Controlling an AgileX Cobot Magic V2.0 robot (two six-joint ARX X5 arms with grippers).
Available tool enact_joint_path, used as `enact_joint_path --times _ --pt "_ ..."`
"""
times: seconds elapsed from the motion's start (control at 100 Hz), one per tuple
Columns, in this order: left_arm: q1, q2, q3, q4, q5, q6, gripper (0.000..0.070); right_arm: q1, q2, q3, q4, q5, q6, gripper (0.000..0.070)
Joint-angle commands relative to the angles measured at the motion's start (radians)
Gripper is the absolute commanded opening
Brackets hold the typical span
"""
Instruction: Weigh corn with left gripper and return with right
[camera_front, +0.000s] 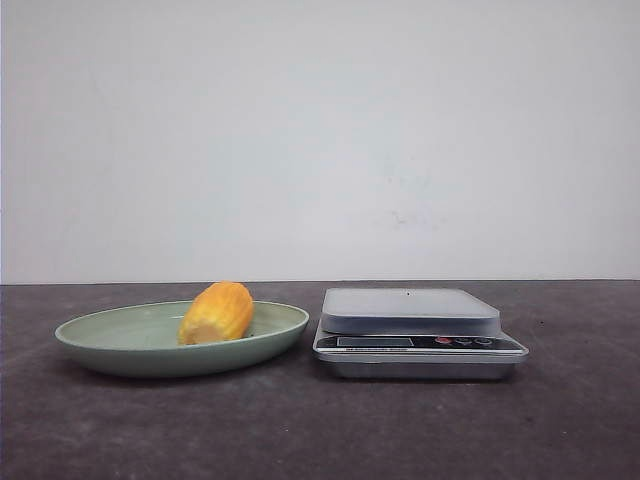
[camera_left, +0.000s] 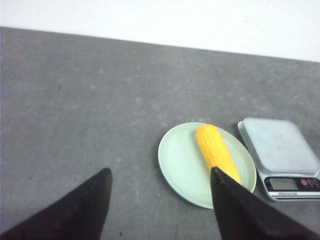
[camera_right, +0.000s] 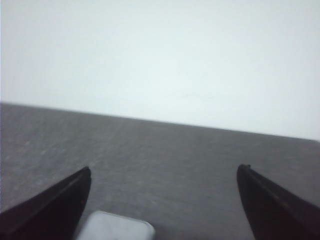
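Note:
The yellow-orange corn (camera_front: 216, 312) lies on a pale green plate (camera_front: 110, 335) at the left of the table. A silver kitchen scale (camera_front: 410, 312) stands just right of the plate. In the left wrist view the corn (camera_left: 214, 148) lies on the plate (camera_left: 180, 162) beside the scale (camera_left: 277, 145). My left gripper (camera_left: 160, 172) is open and empty, well above the table short of the plate. My right gripper (camera_right: 164, 172) is open and empty, high above the table. Neither gripper shows in the front view.
The table (camera_front: 560, 420) is dark grey and mottled. A plain white wall (camera_front: 320, 130) stands behind its far edge. The scale's display and buttons (camera_front: 420, 342) face the front.

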Motion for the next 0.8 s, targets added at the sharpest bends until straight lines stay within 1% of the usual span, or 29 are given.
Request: enact_joint_path --times 0.0,0.1,0.17,0.29,0.35,0.43,0.46,0.5,0.53,0.56,0.62,0.65,0.68,0.69,0.7,0.72,0.74,0.79 --pt "-0.006 0.001 0.013 0.01 -0.003 0.01 0.0352 0.003 -0.086 0.013 -0.077 0.003 -0.018 0.0591" --pt "-0.006 0.001 0.013 0.007 -0.003 0.011 0.0352 0.003 -0.216 0.011 -0.201 0.002 0.025 0.0592" --pt "-0.006 0.001 0.013 0.01 -0.003 0.014 0.0351 0.003 -0.288 0.001 -0.279 -0.019 0.045 0.0592" --pt "-0.006 0.0 0.012 0.029 -0.003 0.031 0.0351 -0.003 -0.378 -0.035 -0.404 -0.014 0.082 0.0592" --pt "-0.006 -0.001 0.003 0.053 -0.003 0.039 0.0351 -0.003 -0.418 -0.074 -0.423 -0.012 0.089 0.0591" --pt "-0.006 -0.002 -0.019 0.09 -0.003 0.039 0.035 -0.003 -0.465 -0.143 -0.408 -0.014 0.091 0.0589" --pt "-0.006 -0.002 -0.028 0.101 -0.003 0.038 0.035 -0.003 -0.478 -0.172 -0.397 -0.015 0.096 0.0576" --pt "-0.006 -0.002 -0.044 0.118 -0.002 0.038 0.0348 -0.003 -0.492 -0.211 -0.383 -0.022 0.106 0.0525" --pt "-0.006 -0.002 -0.055 0.126 -0.002 0.035 0.0343 -0.003 -0.499 -0.241 -0.369 -0.033 0.115 0.0465" --pt "-0.006 -0.002 -0.066 0.133 -0.002 0.035 0.0319 -0.003 -0.504 -0.27 -0.353 -0.051 0.121 0.0401" --pt "-0.006 -0.002 -0.085 0.151 -0.002 0.035 0.0208 -0.003 -0.509 -0.327 -0.311 -0.077 0.134 0.0287" --pt "-0.006 -0.002 -0.093 0.163 -0.002 0.036 0.0141 -0.003 -0.509 -0.355 -0.283 -0.079 0.14 0.0212" --pt "-0.006 -0.002 -0.098 0.173 -0.002 0.036 0.0065 -0.003 -0.509 -0.381 -0.257 -0.084 0.143 0.0088" --pt "-0.006 -0.002 -0.101 0.179 -0.002 0.036 0.002 -0.003 -0.509 -0.394 -0.243 -0.088 0.142 0.0009" --pt "-0.006 -0.002 -0.102 0.182 -0.002 0.037 0.0 -0.003 -0.509 -0.397 -0.238 -0.089 0.142 0.0" --pt "-0.006 -0.002 -0.104 0.19 -0.002 0.037 0.0 -0.003 -0.509 -0.414 -0.219 -0.095 0.141 0.0" --pt "-0.006 -0.002 -0.106 0.201 -0.002 0.039 0.0003 -0.003 -0.509 -0.43 -0.196 -0.095 0.143 0.0016" --pt "-0.006 -0.002 -0.109 0.236 -0.002 0.046 0.0 -0.003 -0.509 -0.465 -0.14 -0.095 0.149 0.0012"
